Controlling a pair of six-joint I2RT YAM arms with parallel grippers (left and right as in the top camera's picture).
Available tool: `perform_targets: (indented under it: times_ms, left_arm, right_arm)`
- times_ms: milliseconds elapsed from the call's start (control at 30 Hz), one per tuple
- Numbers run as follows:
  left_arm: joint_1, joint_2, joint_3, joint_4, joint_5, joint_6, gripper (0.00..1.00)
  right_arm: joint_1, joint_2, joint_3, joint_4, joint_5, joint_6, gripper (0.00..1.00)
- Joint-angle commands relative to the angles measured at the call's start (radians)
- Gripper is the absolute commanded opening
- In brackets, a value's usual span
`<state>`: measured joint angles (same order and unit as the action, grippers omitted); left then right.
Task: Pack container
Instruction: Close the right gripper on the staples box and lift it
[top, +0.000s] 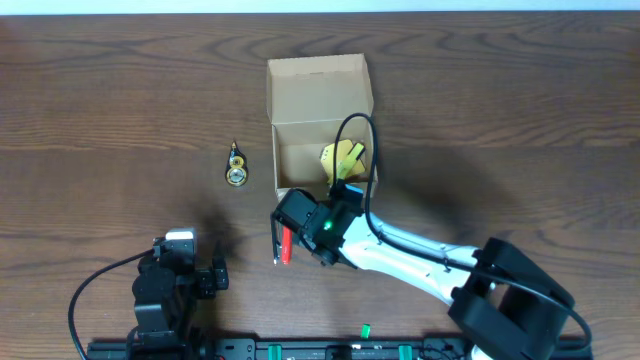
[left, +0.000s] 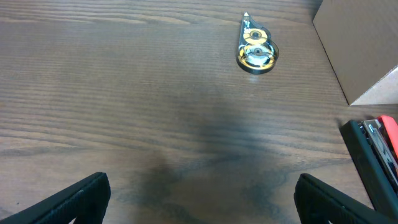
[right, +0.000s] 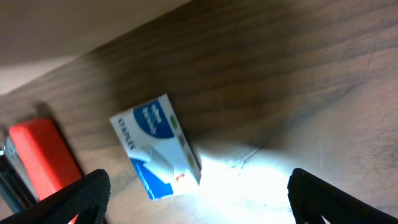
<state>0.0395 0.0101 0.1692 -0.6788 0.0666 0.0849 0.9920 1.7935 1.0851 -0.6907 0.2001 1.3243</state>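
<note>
The container is a tan cardboard box, open, with its flap lid standing at the far side; a yellow item lies inside. Its side wall shows in the left wrist view. My right gripper hovers just in front of the box, open and empty. A small blue-and-white staples box lies on the table under it, between the fingers and nearer the left one. A red stapler lies to its left. My left gripper is open and empty at the front left.
A yellow-and-clear correction tape dispenser lies on the wood table left of the box. The red stapler also shows at the right edge of the left wrist view. The right arm's cable loops over the box's front.
</note>
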Motion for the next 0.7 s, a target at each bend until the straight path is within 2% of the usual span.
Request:
perform_targets:
  times_ms: [0,533,667]
  left_arm:
    - [0.008,-0.006,-0.010,-0.004,-0.015,-0.003,0.95]
    - [0.008,-0.006,-0.010,-0.004,-0.015,-0.003,0.95]
    - [0.008,-0.006,-0.010,-0.004,-0.014,-0.003,0.95]
  right_arm:
    - [0.011,0.012,-0.002,0.000,0.016,-0.019,0.90]
    - [0.010,0.058,-0.002,0.019,0.020,-0.013,0.79]
    - [0.010,0.058,-0.002,0.022,0.020,-0.013,0.72]
